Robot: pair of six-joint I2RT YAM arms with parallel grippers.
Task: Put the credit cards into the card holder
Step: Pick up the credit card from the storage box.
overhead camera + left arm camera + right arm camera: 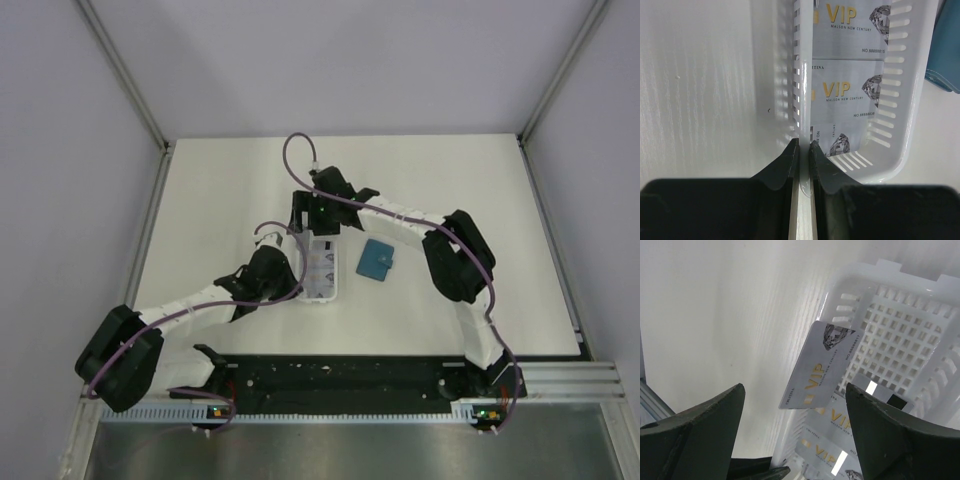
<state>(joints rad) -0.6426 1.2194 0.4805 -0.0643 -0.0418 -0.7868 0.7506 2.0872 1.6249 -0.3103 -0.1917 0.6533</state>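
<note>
While the left tool [804, 147] sits at the near end of the white tray [340, 280], its two fingers are pressed together on the tray's left wall. The thin wall is squeezed tight between them. The tray is long, with little slots in its sides. It lies flat on the worktop [210, 200] and runs from near to far.

Inside the tray lie the credit cards [847, 95]. They are pale grey, with gold "VIP" letters and a diamond picture. They lie in a row along the tray floor, each one partly over the next. A face-down card [884, 392] in the tray shows a dark stripe.

The card holder [378, 260] lies just beside the tray, on its right side. It is teal blue, flat on the worktop and folded shut.

Over the far end of the tray hangs the right tool [795, 387]. Its two fingers [700, 430] stand wide apart and hold nothing. Between them, but not touching them, is a tilted card [820, 365]. It stands up on a slant by the tray's left wall, with its gold letters facing the wrist camera. I cannot tell if it leans on the wall or is in the air.
</note>
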